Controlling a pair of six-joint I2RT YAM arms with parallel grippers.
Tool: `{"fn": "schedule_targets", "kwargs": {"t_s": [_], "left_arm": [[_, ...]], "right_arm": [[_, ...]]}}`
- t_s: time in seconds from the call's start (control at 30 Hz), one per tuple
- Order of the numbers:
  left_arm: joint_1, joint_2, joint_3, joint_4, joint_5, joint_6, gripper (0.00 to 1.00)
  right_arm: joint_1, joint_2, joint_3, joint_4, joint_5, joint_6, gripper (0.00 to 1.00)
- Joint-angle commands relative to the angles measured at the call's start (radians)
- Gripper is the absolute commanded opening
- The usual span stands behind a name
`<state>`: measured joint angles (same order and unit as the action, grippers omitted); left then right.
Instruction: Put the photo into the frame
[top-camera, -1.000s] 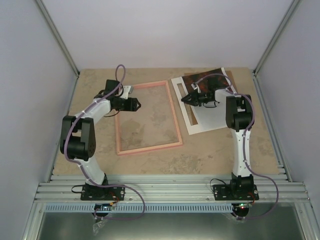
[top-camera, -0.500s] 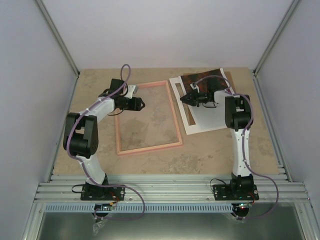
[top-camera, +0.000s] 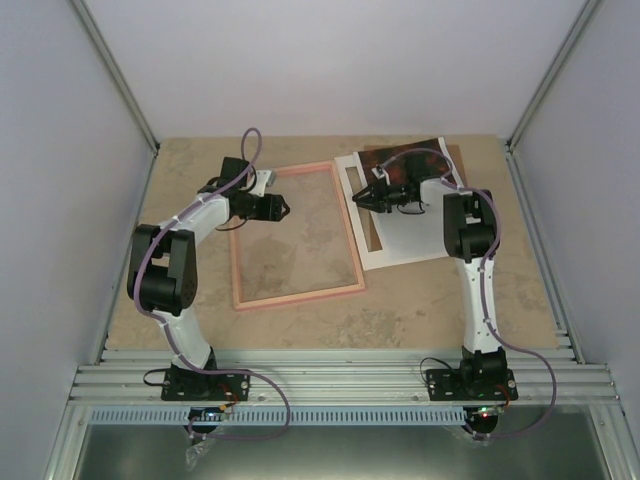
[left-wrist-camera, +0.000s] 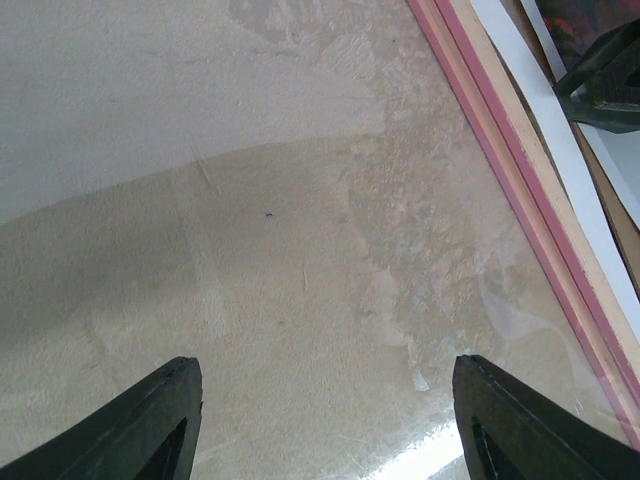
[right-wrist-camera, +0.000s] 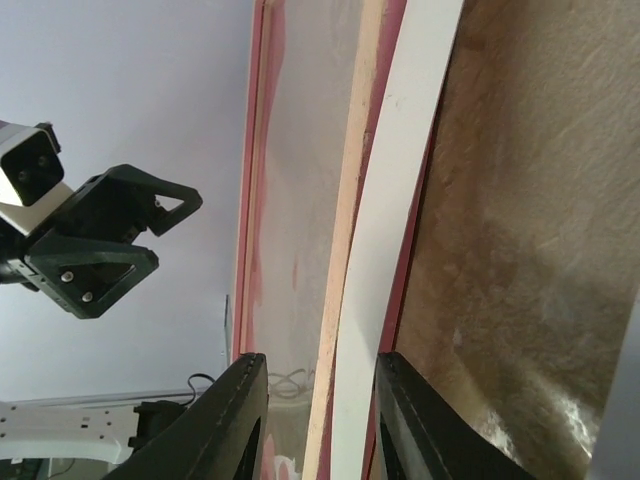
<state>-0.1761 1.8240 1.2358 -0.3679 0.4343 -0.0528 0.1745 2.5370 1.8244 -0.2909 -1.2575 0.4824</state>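
The pink frame (top-camera: 296, 236) lies flat on the table, left of centre. The photo (top-camera: 415, 235) lies at its upper right, mostly white from above, with a dark red print (top-camera: 385, 158) at its far end. The photo's left edge meets the frame's right rail (right-wrist-camera: 350, 200). My right gripper (top-camera: 362, 197) is low over that edge. Its jaws stand slightly apart around the white border strip (right-wrist-camera: 415, 120), and the left finger (right-wrist-camera: 235, 400) is clear of it. My left gripper (top-camera: 283, 208) hovers open inside the frame's upper left, with only bare table between its fingertips (left-wrist-camera: 325, 365).
A brown backing board (top-camera: 456, 155) sticks out from under the photo at the back right. A narrow rectangular gap (top-camera: 372, 238) shows near the photo's left edge. White walls close in the table on three sides. The right gripper's tip (left-wrist-camera: 600, 85) shows beyond the frame rail (left-wrist-camera: 520, 180).
My right gripper has moved left, and the photo has slid with it up to the frame's right rail. Its jaws have widened. My left gripper shifted slightly right into the frame, then held still.
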Motion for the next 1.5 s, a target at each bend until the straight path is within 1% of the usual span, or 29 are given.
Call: {"fn": "schedule_targets", "kwargs": {"t_s": [0.0, 0.07, 0.2, 0.27, 0.5, 0.53, 0.57, 0.67, 0.73, 0.8, 0.9, 1.03, 1.13, 1.2, 1.37, 1.47], "left_arm": [[0.000, 0.017, 0.032, -0.003, -0.012, 0.016, 0.70], [0.000, 0.017, 0.037, -0.005, -0.013, 0.015, 0.70], [0.000, 0.019, 0.039, -0.006, -0.014, 0.014, 0.71], [-0.001, 0.019, 0.038, -0.008, -0.017, 0.015, 0.71], [0.000, 0.020, 0.042, -0.014, -0.023, 0.019, 0.71], [0.000, 0.020, 0.042, -0.015, -0.025, 0.018, 0.71], [0.000, 0.019, 0.043, -0.015, -0.026, 0.020, 0.71], [0.000, 0.015, 0.040, -0.020, -0.029, 0.022, 0.71], [0.000, 0.010, 0.039, -0.021, -0.030, 0.024, 0.71], [0.000, 0.007, 0.037, -0.022, -0.031, 0.026, 0.71], [0.000, 0.001, 0.039, -0.027, -0.032, 0.034, 0.71], [0.000, -0.005, 0.054, -0.041, -0.025, 0.050, 0.71], [0.000, -0.009, 0.073, -0.057, -0.023, 0.051, 0.72], [0.000, -0.013, 0.085, -0.063, -0.022, 0.082, 0.73], [0.001, -0.022, 0.137, -0.090, -0.009, 0.076, 0.75], [0.001, -0.032, 0.169, -0.100, -0.002, 0.064, 0.77]], "right_arm": [[0.026, 0.091, 0.001, -0.070, 0.129, -0.067, 0.32], [0.031, 0.093, 0.007, -0.089, 0.163, -0.082, 0.36], [0.036, 0.101, 0.016, -0.098, 0.172, -0.093, 0.37], [0.040, 0.106, 0.028, -0.113, 0.188, -0.106, 0.40], [0.055, 0.120, 0.063, -0.135, 0.186, -0.137, 0.46], [0.056, 0.123, 0.068, -0.143, 0.190, -0.147, 0.44], [0.056, 0.126, 0.072, -0.150, 0.192, -0.154, 0.39], [0.054, 0.121, 0.085, -0.169, 0.177, -0.177, 0.14], [0.045, 0.104, 0.089, -0.183, 0.174, -0.198, 0.07], [0.028, 0.077, 0.083, -0.183, 0.160, -0.206, 0.01], [0.000, 0.020, 0.074, -0.170, 0.096, -0.205, 0.01], [-0.024, -0.081, 0.049, -0.062, -0.084, -0.154, 0.01], [-0.031, -0.154, 0.050, -0.035, -0.170, -0.152, 0.01], [-0.034, -0.205, 0.051, -0.023, -0.218, -0.137, 0.01], [-0.041, -0.302, 0.034, 0.042, -0.289, -0.056, 0.01], [-0.044, -0.344, 0.029, 0.105, -0.290, 0.016, 0.01]]}}
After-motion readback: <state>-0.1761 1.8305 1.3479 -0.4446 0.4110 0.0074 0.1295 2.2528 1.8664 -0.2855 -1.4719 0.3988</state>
